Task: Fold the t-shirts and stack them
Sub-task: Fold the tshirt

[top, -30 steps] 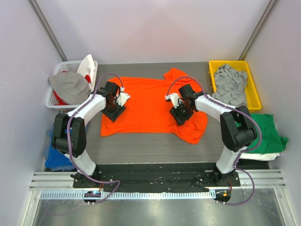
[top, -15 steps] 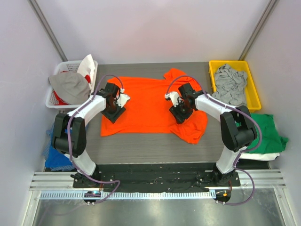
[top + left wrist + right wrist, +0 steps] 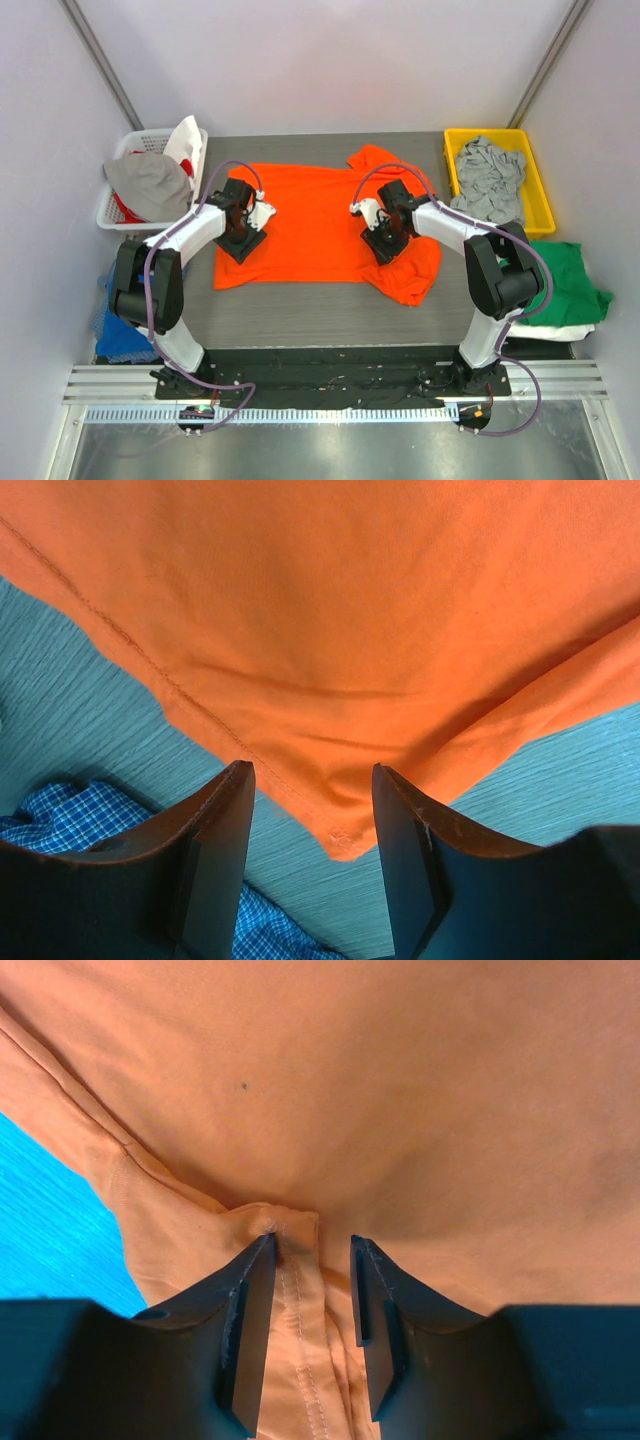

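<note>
Basically, orange t-shirt (image 3: 312, 228) looks soft, light, floppy: pinch hem corners. Left hand (image 3: 312, 772) released astride corner; right hand (image 3: 312, 1241) parted over seam, ungripped.

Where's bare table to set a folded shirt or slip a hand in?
Widest bare table: the near strip between the orange shirt and the arm bases. Thin strip behind the shirt, from white basket to yellow bin. Crowded: middle, shirt under left fingers and right fingers.

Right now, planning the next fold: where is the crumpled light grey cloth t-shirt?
In the top view, the grey t-shirt lies in the yellow plastic bin at the table's far right, beyond the green cloth shirt.
</note>
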`<state>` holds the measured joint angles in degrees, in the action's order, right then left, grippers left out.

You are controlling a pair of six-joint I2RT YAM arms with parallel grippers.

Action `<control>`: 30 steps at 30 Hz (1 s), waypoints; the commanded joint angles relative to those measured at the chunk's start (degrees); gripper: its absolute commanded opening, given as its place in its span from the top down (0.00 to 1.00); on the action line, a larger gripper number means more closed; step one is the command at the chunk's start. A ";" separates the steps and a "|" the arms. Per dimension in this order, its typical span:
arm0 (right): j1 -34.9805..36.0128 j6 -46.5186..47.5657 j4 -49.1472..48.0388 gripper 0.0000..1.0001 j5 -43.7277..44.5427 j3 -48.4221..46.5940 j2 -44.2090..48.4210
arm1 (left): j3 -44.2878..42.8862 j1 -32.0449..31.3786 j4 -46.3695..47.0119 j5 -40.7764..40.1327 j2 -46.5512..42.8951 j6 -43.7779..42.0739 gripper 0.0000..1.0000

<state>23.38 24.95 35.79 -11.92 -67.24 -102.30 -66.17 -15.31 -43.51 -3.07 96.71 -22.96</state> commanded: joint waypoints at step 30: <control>0.44 -0.43 -1.43 0.99 -0.12 0.97 -0.18 | 8.33 -0.07 -6.32 1.66 -13.90 -6.30 0.45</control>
<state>23.53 24.88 35.27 -11.90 -66.54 -103.02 -60.05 -15.31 -47.00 -2.85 87.09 -26.81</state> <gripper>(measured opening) 0.035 0.545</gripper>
